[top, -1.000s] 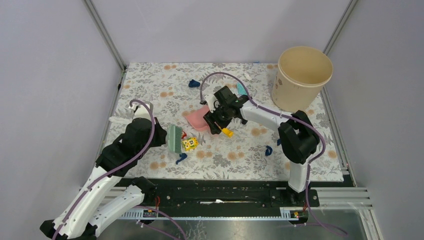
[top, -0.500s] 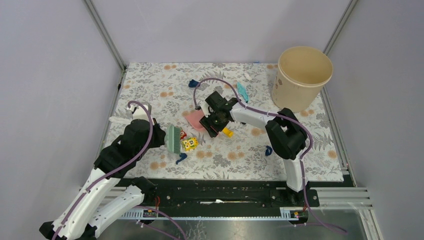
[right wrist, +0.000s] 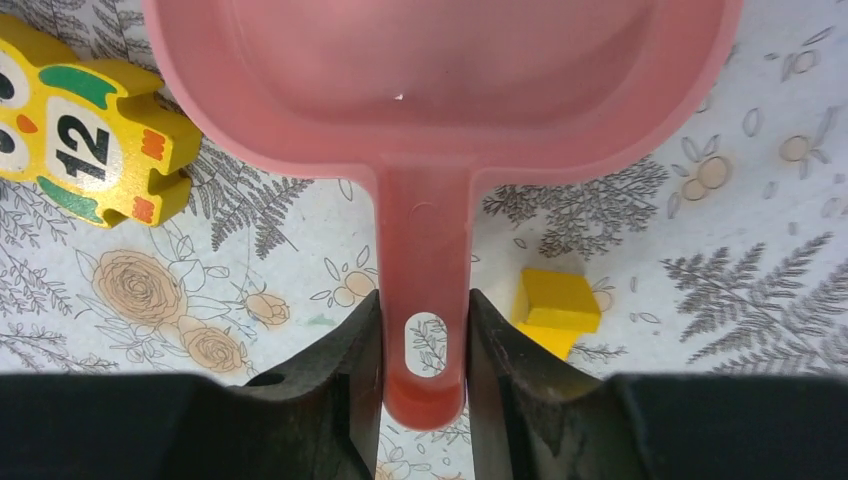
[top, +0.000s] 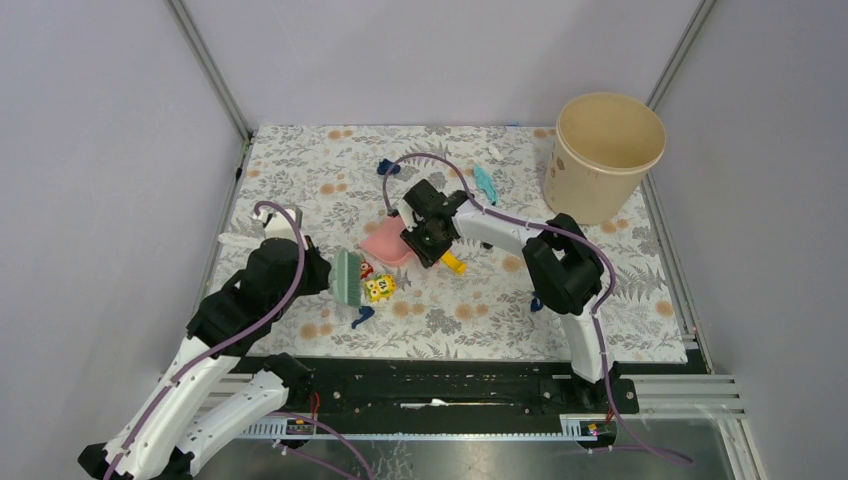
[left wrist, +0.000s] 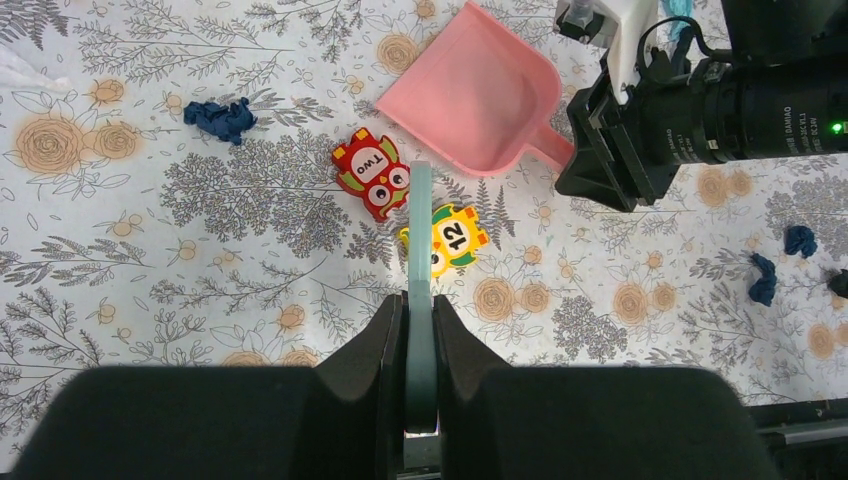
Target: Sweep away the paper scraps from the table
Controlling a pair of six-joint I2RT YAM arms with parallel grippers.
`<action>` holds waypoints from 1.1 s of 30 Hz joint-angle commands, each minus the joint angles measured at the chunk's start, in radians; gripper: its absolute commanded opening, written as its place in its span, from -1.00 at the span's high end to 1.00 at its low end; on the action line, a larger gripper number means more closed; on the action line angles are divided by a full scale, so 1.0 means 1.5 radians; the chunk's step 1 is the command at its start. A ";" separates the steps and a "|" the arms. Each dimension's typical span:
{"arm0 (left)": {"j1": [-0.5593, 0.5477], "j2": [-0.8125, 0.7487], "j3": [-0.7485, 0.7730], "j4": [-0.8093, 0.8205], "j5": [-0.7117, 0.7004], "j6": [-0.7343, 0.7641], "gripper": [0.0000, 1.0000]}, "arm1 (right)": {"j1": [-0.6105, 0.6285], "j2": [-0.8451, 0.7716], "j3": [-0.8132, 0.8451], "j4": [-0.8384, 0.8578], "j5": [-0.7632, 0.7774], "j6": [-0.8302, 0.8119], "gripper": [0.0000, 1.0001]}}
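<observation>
My left gripper (left wrist: 420,305) is shut on the thin teal handle of a green brush (top: 347,277) held over the table (top: 300,170) at the left. Around the handle of the pink dustpan (right wrist: 440,90), my right gripper (right wrist: 425,300) has both jaws pressed against its sides. In the top view the dustpan (top: 385,240) lies mid-table, with my right gripper (top: 420,245) at its right end. Paper scraps lie scattered. Navy wads sit near the brush (top: 362,316), at the back (top: 386,166) and near the right arm (top: 537,300). A teal strip (top: 485,183) lies at the back.
A red owl block (left wrist: 371,177) and a yellow owl block (left wrist: 450,238) lie between brush and dustpan. A small yellow block (right wrist: 556,305) sits just right of the dustpan handle. A tall beige bucket (top: 605,150) stands at the back right corner.
My right gripper has moved down to the dustpan's handle and closed its jaws on it. The left arm and the brush have not moved.
</observation>
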 commanded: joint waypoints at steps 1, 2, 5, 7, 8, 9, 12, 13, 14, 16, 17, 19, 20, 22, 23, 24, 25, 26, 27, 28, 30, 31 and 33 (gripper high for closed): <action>0.001 -0.009 0.044 0.024 -0.010 -0.001 1.00 | 0.007 -0.020 0.061 -0.032 0.051 0.001 0.45; 0.002 -0.008 0.047 0.023 -0.010 0.001 1.00 | 0.006 -0.029 0.067 -0.035 0.056 -0.004 0.50; 0.001 -0.009 0.053 0.024 -0.010 0.003 1.00 | 0.006 -0.059 0.077 -0.044 0.070 -0.016 0.63; 0.001 -0.010 0.058 0.025 -0.008 0.004 1.00 | 0.004 -0.082 0.075 -0.051 0.077 -0.025 0.70; 0.002 -0.009 0.060 0.025 -0.007 0.006 1.00 | 0.003 -0.096 0.070 -0.054 0.076 -0.032 0.72; 0.001 -0.009 0.062 0.025 -0.005 0.008 1.00 | 0.000 -0.111 0.062 -0.055 0.080 -0.039 0.75; 0.001 -0.009 0.063 0.029 0.005 0.033 1.00 | -0.014 -0.155 0.040 -0.080 0.060 -0.058 0.80; 0.001 -0.009 0.064 0.028 0.005 0.042 1.00 | -0.023 -0.169 0.033 -0.092 0.052 -0.060 0.81; 0.001 -0.010 0.064 0.028 0.001 0.048 1.00 | -0.036 -0.191 0.022 -0.105 0.038 -0.061 0.83; 0.002 -0.017 0.061 0.034 -0.003 0.061 1.00 | -0.063 -0.230 -0.011 -0.125 0.020 -0.060 0.91; 0.001 -0.020 0.057 0.040 -0.001 0.067 1.00 | -0.075 -0.255 -0.042 -0.131 0.019 -0.063 0.99; 0.001 -0.024 0.048 0.058 0.009 0.070 1.00 | -0.101 -0.311 -0.085 -0.139 0.037 -0.073 1.00; 0.001 -0.024 0.044 0.068 0.016 0.066 1.00 | -0.117 -0.337 -0.106 -0.143 0.049 -0.075 1.00; 0.001 -0.020 0.032 0.097 0.044 0.048 1.00 | -0.160 -0.402 -0.144 -0.163 0.053 -0.082 1.00; 0.001 -0.017 0.021 0.119 0.060 0.033 1.00 | -0.183 -0.430 -0.159 -0.177 0.051 -0.090 1.00; 0.002 -0.015 0.009 0.147 0.080 0.015 1.00 | -0.204 -0.460 -0.175 -0.193 0.055 -0.100 1.00; 0.001 -0.013 -0.009 0.178 0.100 -0.004 1.00 | -0.221 -0.489 -0.191 -0.210 0.068 -0.113 1.00; 0.001 -0.011 -0.025 0.215 0.118 -0.026 1.00 | -0.237 -0.520 -0.206 -0.225 0.074 -0.126 1.00; 0.001 -0.006 -0.045 0.251 0.134 -0.048 1.00 | -0.257 -0.551 -0.224 -0.236 0.082 -0.139 1.00; 0.001 0.001 -0.063 0.308 0.151 -0.072 1.00 | -0.290 -0.578 -0.246 -0.241 0.085 -0.148 1.00; 0.001 0.023 -0.108 0.396 0.196 -0.124 1.00 | -0.331 -0.643 -0.294 -0.249 0.099 -0.175 1.00; 0.000 0.039 -0.123 0.440 0.208 -0.146 1.00 | -0.348 -0.670 -0.317 -0.252 0.111 -0.188 1.00; -0.001 0.078 -0.148 0.524 0.253 -0.190 1.00 | -0.376 -0.729 -0.358 -0.257 0.135 -0.210 1.00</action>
